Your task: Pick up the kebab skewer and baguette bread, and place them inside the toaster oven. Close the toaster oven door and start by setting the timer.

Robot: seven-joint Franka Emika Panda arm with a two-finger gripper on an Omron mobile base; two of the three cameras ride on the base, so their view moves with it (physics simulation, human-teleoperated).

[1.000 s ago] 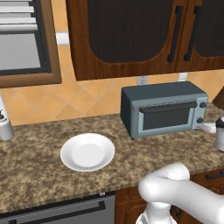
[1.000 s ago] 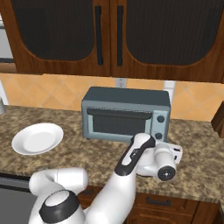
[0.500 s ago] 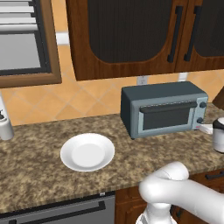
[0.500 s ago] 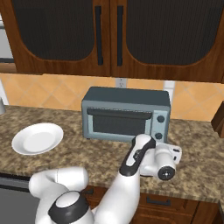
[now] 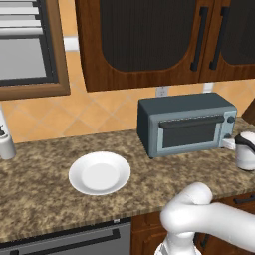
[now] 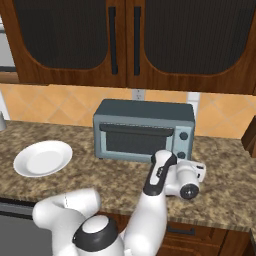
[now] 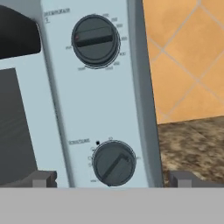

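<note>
Left base view: toaster oven (image 5: 187, 124) on the granite counter (image 5: 45, 199), against the tiled wall under dark wood cabinets (image 5: 149, 40). Toaster oven door (image 5: 191, 133) shut, bar handle along its top. White plate (image 5: 99, 173) bare, left of the oven and well apart from it. Small white container (image 5: 6, 145) at far left edge. White arm elbow at lower right.

Right base view: arm reaching forward to the oven's right front corner, hand just beside the knob panel. Gripper (image 6: 196, 169) pointed at the oven, fingers hard to make out here. Plate at far left of the counter.

Hand view: close on the oven's right panel. Upper knob (image 7: 95, 40) and lower knob (image 7: 114, 163) both in sight. Two fingertips (image 7: 41, 178) spread wide at the bottom, lower knob between them, nothing gripped, no contact visible. Door glass dark at left. Kebab skewer and baguette bread not located.
</note>
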